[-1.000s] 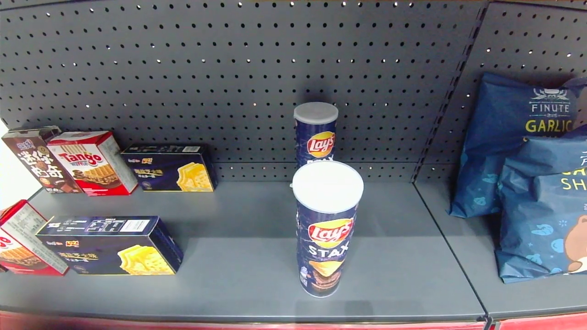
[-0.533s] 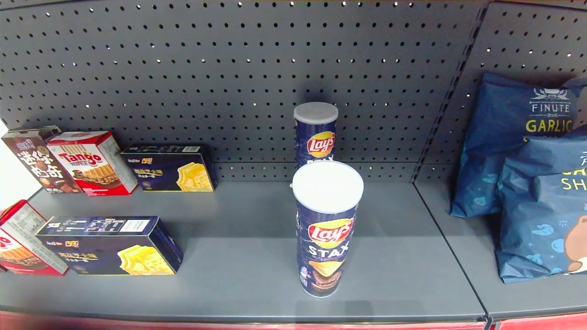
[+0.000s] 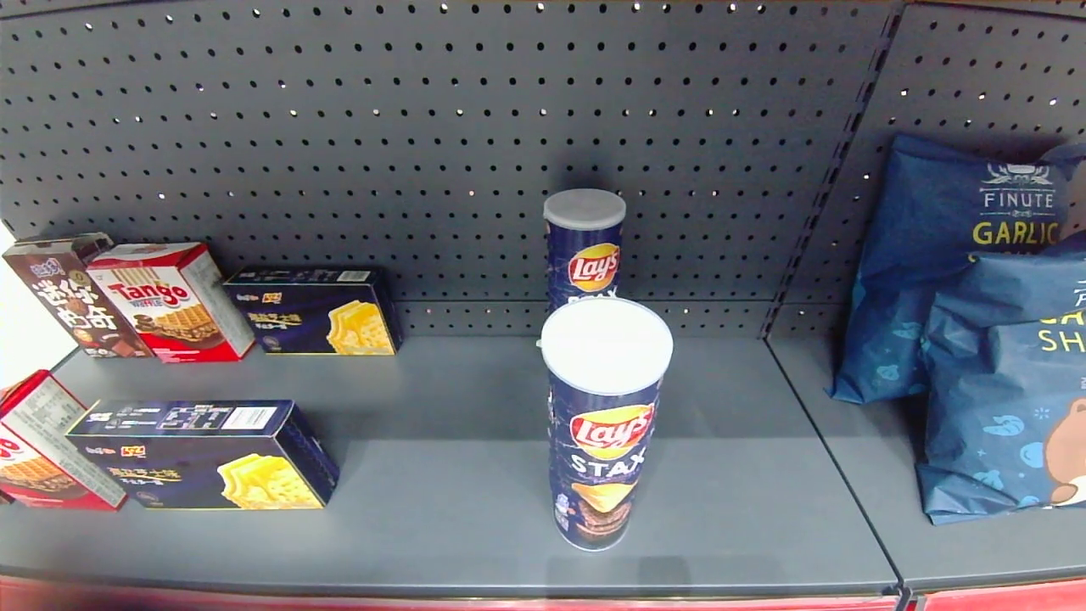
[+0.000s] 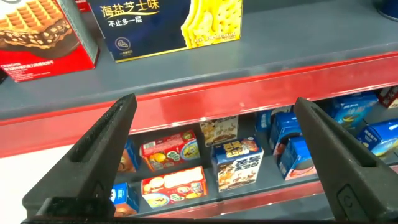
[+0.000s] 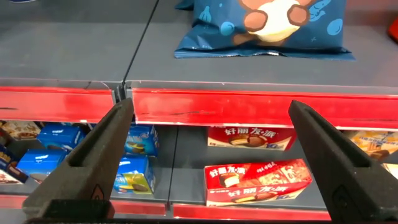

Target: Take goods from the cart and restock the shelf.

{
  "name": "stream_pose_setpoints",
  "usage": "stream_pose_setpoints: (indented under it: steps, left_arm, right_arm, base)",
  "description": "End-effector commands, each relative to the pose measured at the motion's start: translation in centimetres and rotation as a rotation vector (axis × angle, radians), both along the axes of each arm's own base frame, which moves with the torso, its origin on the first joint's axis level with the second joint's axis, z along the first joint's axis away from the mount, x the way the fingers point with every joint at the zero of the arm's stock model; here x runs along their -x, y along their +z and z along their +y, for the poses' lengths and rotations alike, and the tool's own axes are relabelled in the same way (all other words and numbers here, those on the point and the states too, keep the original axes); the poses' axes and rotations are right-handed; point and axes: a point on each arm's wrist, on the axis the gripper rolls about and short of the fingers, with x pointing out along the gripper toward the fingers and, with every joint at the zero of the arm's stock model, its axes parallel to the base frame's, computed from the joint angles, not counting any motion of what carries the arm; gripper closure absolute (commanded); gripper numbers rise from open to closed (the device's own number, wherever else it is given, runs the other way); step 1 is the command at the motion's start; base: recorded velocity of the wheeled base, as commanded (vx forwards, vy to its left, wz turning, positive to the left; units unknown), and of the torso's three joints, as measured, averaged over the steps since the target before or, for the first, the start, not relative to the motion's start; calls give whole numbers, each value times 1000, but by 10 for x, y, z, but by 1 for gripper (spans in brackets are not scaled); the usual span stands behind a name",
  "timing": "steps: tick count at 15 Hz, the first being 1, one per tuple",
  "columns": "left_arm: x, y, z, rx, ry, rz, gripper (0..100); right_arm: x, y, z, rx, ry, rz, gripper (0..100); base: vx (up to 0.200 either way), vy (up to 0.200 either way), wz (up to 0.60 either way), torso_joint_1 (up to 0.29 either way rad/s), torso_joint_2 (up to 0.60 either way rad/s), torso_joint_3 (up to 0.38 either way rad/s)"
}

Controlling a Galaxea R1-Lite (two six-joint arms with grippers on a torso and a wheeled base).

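Observation:
On the grey shelf (image 3: 441, 475) two dark-blue chip cans stand upright in a line: one near the front (image 3: 604, 424), one at the back (image 3: 584, 246) against the pegboard. My left gripper (image 4: 214, 155) is open and empty, held in front of the shelf's red front edge (image 4: 205, 99) below a navy cracker box (image 4: 165, 25). My right gripper (image 5: 211, 158) is open and empty too, in front of the red edge (image 5: 249, 106) below a blue snack bag (image 5: 267, 28).
Snack boxes sit at the shelf's left: a navy box (image 3: 204, 454) and a red box (image 3: 42, 445) in front, a brown box (image 3: 64, 297), a red one (image 3: 170, 301) and another navy one (image 3: 314, 310) behind. Blue bags (image 3: 976, 322) fill the right bay. Lower shelves hold more boxes (image 4: 174, 165).

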Motion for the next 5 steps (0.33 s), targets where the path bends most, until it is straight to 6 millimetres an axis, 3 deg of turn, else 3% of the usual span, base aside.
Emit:
stream_pose_setpoints:
  steps: [1, 5]
  left_arm:
    - [0, 0, 0, 0, 0, 2, 0]
    - [0, 0, 0, 3, 1, 0, 0]
  right_arm:
    - [0, 0, 0, 0, 2, 1, 0]
    - [0, 0, 0, 0, 2, 1, 0]
  base:
    - [0, 0, 0, 0, 0, 0]
    - [0, 0, 0, 0, 0, 0]
